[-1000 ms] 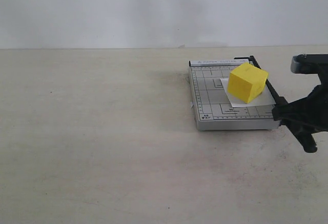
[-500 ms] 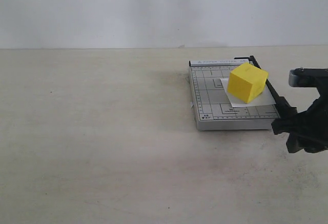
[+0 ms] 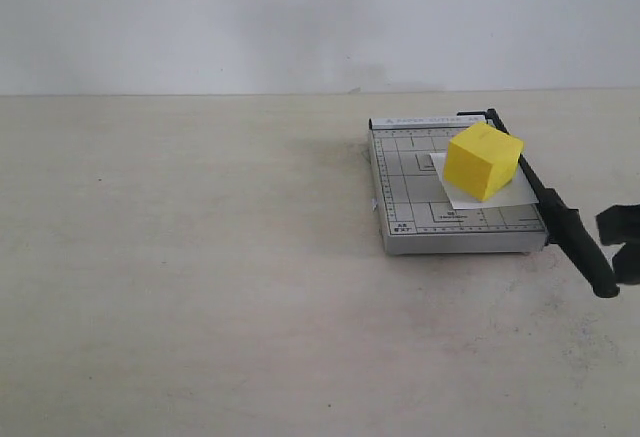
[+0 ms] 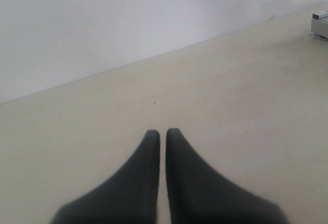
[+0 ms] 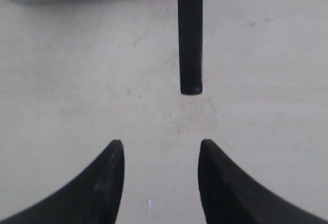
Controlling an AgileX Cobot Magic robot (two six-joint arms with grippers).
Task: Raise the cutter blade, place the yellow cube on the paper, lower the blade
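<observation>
The yellow cube (image 3: pixel 483 161) sits on the white paper (image 3: pixel 490 195), which lies on the grey gridded cutter board (image 3: pixel 405 182). Along the board's right edge the cutter blade (image 3: pixel 545 200) lies lowered, its thick handle end (image 3: pixel 590 257) sticking out past the front. My right gripper (image 3: pixel 625 247) shows only at the right frame edge, apart from the handle. In the right wrist view the right gripper (image 5: pixel 160 144) is open and empty, with the handle end (image 5: pixel 190 44) a short way beyond its tips. The left gripper (image 4: pixel 162 131) is shut on nothing, over bare table.
The beige table (image 3: pixel 200 277) spreads wide to the left and front of the board. A white wall (image 3: pixel 300 17) stands behind. A corner of the board (image 4: pixel 320 21) shows at the far edge of the left wrist view.
The right gripper has let go of the blade handle and drawn back to the right, nearly out of the exterior view. The blade stays lowered along the board.
</observation>
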